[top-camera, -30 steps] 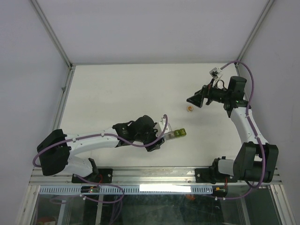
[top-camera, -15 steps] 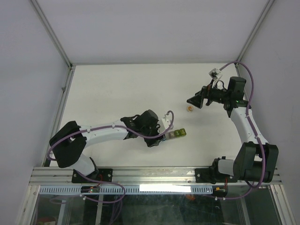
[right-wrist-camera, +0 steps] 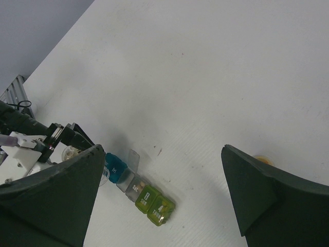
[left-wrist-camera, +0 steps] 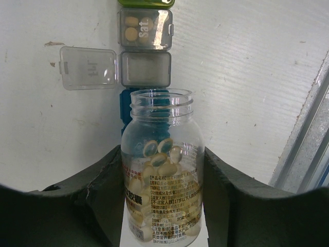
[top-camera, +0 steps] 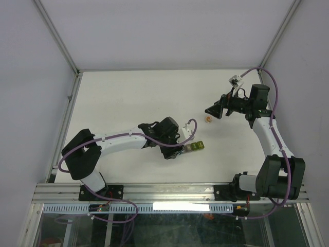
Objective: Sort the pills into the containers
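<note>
Left gripper [top-camera: 178, 149]: jaws pinching a clear, uncapped bottle [left-wrist-camera: 162, 164] around its body. Bottle lies roughly level, mouth toward the pill organiser [top-camera: 194, 147] and over its blue and teal end.

Pills [left-wrist-camera: 159, 157]: a heap of pale ovals in the lower half of the bottle, none at the mouth.

Organiser, left wrist view:
- Cell marked "Sat" [left-wrist-camera: 145, 29] is lidded, with a few tan pills [left-wrist-camera: 131, 28] seen through the lid.
- Next cell, grey [left-wrist-camera: 145, 68], stands open with its lid [left-wrist-camera: 88, 68] flipped flat to the side. It looks empty.
- Blue and teal cells are mostly hidden behind the bottle; contents can't be told.
- Green end cell is cut off at the frame edge.

Right gripper [top-camera: 213, 109]: jaws spread wide, holding nothing, hovering well apart from the organiser. A small round tan thing [top-camera: 208, 120] sits on the table near it.

Progress, my reading: one cell filled and shut, one opened and waiting, most pills unsorted. Pouring into the open cell looks like the step in hand.
</note>
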{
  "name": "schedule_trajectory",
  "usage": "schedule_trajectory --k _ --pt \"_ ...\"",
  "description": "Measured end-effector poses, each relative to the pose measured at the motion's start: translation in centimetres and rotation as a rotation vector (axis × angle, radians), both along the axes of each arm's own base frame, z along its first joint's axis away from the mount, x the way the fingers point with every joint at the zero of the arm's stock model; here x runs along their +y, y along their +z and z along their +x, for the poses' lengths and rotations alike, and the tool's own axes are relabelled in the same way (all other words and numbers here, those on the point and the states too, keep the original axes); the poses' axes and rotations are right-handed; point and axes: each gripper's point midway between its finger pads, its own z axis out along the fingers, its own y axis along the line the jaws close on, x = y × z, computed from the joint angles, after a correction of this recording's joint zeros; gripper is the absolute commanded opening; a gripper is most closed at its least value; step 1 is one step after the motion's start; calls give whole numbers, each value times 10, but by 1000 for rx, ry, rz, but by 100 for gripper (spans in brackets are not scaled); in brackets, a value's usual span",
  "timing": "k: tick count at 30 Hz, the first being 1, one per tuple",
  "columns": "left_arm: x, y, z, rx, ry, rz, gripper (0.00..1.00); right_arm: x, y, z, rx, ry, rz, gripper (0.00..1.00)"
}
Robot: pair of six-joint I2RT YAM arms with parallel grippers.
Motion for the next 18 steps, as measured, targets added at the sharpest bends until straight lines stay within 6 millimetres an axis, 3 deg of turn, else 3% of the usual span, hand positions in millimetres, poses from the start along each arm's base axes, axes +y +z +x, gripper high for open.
schedule_trajectory --k 18 --pt "1 -7 0 54 -7 94 0 0 -1 -1 4 0 0 100"
